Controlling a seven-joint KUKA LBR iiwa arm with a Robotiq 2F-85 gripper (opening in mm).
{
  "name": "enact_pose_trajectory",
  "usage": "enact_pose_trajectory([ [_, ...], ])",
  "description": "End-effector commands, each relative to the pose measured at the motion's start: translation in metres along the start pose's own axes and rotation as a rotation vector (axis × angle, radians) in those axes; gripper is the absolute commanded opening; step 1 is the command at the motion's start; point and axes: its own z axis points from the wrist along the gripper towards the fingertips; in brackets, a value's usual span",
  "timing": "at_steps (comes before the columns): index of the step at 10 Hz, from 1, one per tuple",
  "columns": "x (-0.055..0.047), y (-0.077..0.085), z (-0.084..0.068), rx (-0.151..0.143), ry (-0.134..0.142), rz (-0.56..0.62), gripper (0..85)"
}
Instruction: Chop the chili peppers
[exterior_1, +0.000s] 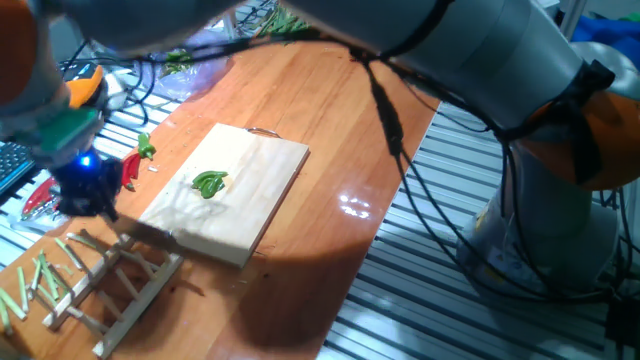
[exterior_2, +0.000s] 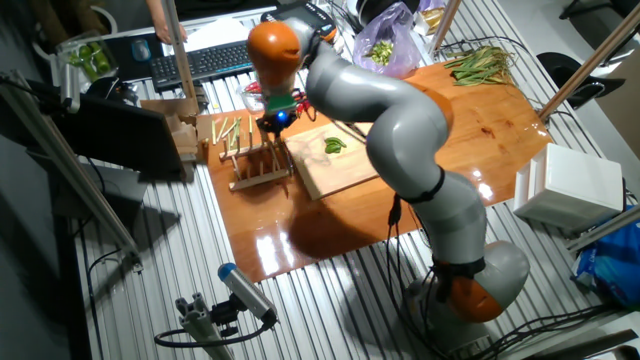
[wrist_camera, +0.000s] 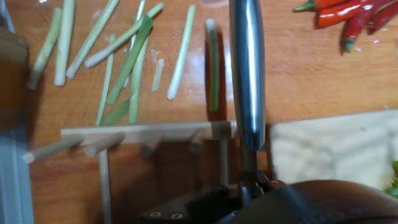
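Observation:
The green chili peppers (exterior_1: 208, 184) (exterior_2: 334, 146) lie curled together near the middle of the wooden cutting board (exterior_1: 250, 190) (exterior_2: 345, 170). In the hand view only a sliver of the chili peppers (wrist_camera: 393, 177) shows at the right edge. My gripper (exterior_1: 92, 197) (exterior_2: 275, 121) (wrist_camera: 249, 186) hangs left of the board, over the wooden rack (exterior_1: 110, 285) (wrist_camera: 143, 132), well apart from the chilies. It is shut on a shiny metal knife (wrist_camera: 245, 74) that reaches out ahead of the fingers across the rack's rail.
Red chilies (exterior_1: 130, 170) (wrist_camera: 348, 15) lie beside the board's far left corner. Pale green stalks (exterior_1: 30, 280) (wrist_camera: 124, 56) are strewn beyond the rack. At the table's far end are a plastic bag of greens (exterior_2: 385, 45) and a bundle of stalks (exterior_2: 480, 62). A white box (exterior_2: 575, 185) stands off the table.

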Motion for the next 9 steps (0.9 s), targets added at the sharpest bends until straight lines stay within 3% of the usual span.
enact_pose_trajectory([
  [1,0.007,-0.003,-0.092,0.0,-0.013,0.066,0.0],
  [2,0.012,-0.002,-0.096,0.015,-0.022,0.084,0.0],
  [4,0.016,0.003,-0.103,-0.013,0.01,0.1,0.0],
  [5,0.014,0.005,-0.105,0.016,0.015,0.081,0.0],
  [6,0.011,0.005,-0.104,0.015,0.024,0.06,0.0],
  [8,0.007,0.007,-0.103,0.034,0.013,0.019,0.0],
  [9,0.007,0.005,-0.102,0.023,0.012,0.019,0.0],
])
